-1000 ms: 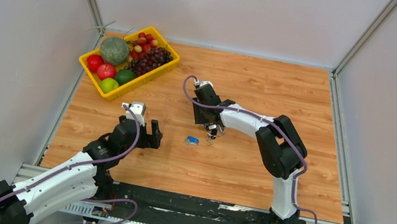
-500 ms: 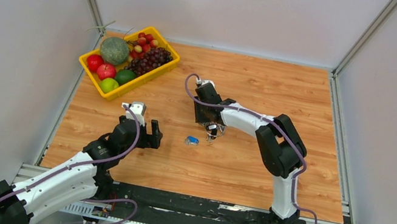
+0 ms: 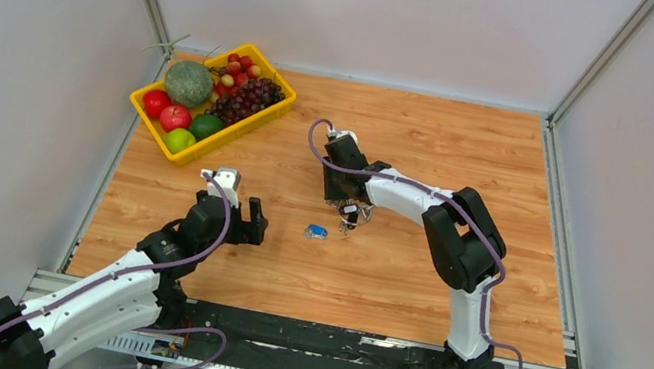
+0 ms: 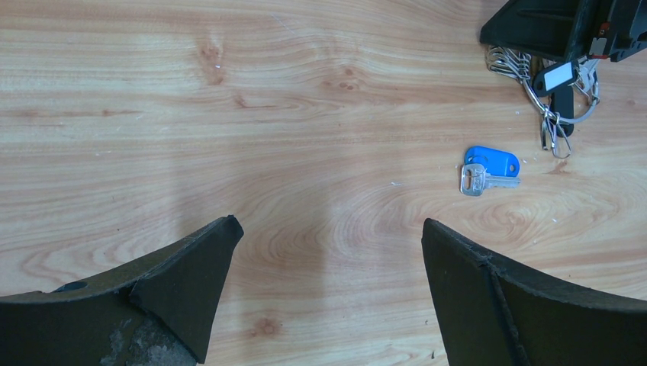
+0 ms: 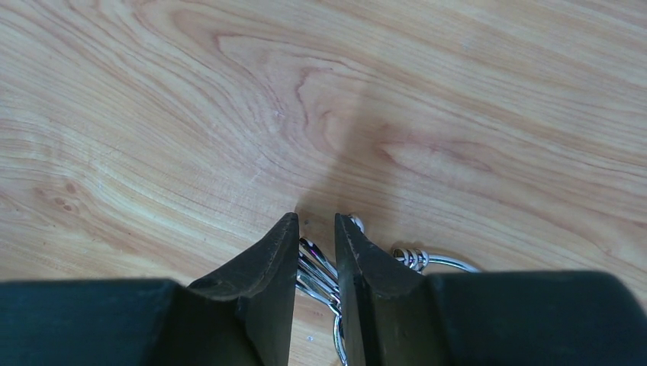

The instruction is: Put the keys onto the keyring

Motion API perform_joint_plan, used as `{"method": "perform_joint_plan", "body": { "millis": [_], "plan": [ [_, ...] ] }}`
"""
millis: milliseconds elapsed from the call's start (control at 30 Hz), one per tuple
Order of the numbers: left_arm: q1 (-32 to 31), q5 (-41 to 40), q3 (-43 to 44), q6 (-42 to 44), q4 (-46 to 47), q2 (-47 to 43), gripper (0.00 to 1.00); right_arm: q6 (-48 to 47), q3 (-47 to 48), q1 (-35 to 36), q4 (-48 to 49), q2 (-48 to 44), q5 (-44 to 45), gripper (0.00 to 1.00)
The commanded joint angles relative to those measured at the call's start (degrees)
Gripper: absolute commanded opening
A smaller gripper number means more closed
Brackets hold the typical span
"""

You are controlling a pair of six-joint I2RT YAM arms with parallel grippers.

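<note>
While right hand (image 5: 314,242) pinches keyring (image 5: 313,267) wires, nearly closed, left hand (image 4: 329,229) hangs wide open, empty.
Loose blue-tagged key (image 4: 488,171) lies on desk (image 4: 229,114) right of centre, below the keyring at upper right; probably best: hold keyring steady, left hand grabs key by head, blade free.

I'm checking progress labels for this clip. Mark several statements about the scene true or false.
The right gripper is shut on the keyring. True.
The left gripper holds the blue-tagged key. False: the left gripper is open and empty; the blue-tagged key lies on the table.
The blue-tagged key is threaded on the keyring. False: it lies apart from it.
The yellow tray holds fruit. True.
</note>
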Motion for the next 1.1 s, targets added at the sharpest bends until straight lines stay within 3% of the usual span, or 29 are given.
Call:
{"method": "perform_joint_plan", "body": {
  "millis": [0,600,700,867,1067],
  "plan": [
    [0.2,0.4,0.1,0.5,2.1,0.0,1.00,0.9,-0.2,-0.4,1.8,-0.9,0.7,0.29],
    [0.2,0.4,0.2,0.5,2.0,0.0,1.00,0.4,-5.2,-0.4,2.4,-4.6,1.1,0.26],
    [0.2,0.3,0.2,0.4,2.0,0.0,1.00,0.4,-5.3,-0.4,2.5,-4.7,1.1,0.20],
    [0.2,0.3,0.2,0.5,2.0,0.1,1.00,0.1,-4.5,-0.4,2.7,-4.5,0.7,0.00],
    [0.2,0.4,0.2,0.5,2.0,0.1,1.00,-0.7,-5.1,-0.3,3.8,-7.4,0.9,0.00]
  ]
}}
